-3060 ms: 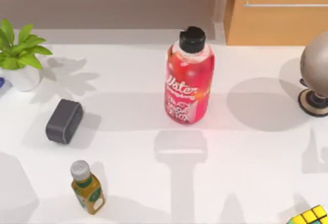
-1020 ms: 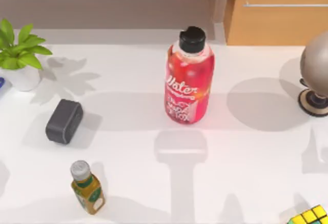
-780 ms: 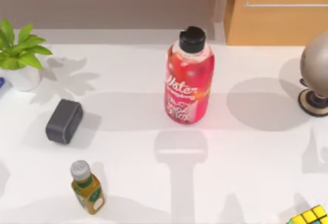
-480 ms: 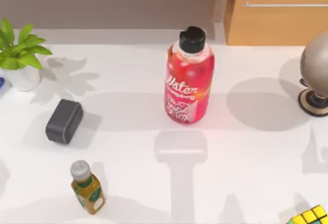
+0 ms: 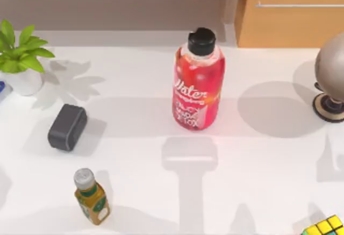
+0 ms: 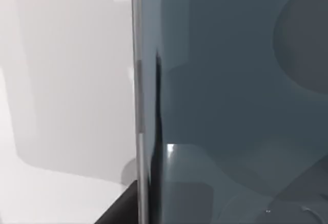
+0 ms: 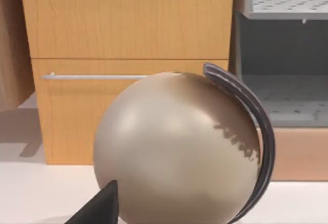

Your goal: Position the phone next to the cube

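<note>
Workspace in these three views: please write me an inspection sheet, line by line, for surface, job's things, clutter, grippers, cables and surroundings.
Surface: white table, with shadows.
Job's things: cube at the top view's lower right corner, partly cut off; phone, dark glassy face with silvery edge, very close before the left wrist camera.
Clutter: red water bottle upright in the middle; small yellow bottle lower left; dark grey block left; potted plant far left; globe at right edge.
Grippers: fingers' state cannot be told.
Cables: nothing seen.
Surroundings: wooden cabinet with drawer handle behind the globe.
</note>
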`<state>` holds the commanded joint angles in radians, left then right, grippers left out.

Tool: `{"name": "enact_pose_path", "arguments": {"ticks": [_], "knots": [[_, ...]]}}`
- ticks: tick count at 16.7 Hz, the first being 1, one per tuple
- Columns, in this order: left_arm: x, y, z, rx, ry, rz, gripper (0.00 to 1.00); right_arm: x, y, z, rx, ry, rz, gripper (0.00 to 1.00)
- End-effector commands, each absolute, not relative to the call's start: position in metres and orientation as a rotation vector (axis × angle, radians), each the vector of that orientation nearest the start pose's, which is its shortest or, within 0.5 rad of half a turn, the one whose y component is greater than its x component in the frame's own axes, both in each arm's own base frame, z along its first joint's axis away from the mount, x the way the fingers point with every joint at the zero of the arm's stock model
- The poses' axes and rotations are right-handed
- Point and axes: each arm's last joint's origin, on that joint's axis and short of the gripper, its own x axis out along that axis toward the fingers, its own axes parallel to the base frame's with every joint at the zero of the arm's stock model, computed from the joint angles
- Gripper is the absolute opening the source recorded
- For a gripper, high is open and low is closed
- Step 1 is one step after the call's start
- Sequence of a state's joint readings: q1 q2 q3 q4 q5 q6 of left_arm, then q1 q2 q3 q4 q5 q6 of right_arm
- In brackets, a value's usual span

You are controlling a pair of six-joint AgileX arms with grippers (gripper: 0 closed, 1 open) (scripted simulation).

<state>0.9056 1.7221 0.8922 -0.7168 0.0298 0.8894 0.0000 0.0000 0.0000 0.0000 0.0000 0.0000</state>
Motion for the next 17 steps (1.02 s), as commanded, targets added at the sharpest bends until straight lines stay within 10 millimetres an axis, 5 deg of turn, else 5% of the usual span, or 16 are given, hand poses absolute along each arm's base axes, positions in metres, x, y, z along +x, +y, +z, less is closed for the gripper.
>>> {"name": "enact_pose_path", "arguments": {"ticks": [12, 17], "knots": [[0.171, 0.218, 0.134, -0.014, 1.533, 0.017, 0.00, 0.106, -0.001, 0.160, 0.000, 0.000, 0.000, 1.00], [0.185, 0.216, 0.168, -0.005, 1.460, 0.131, 0.00, 0.106, -0.001, 0.160, 0.000, 0.000, 0.000, 1.00]]}}
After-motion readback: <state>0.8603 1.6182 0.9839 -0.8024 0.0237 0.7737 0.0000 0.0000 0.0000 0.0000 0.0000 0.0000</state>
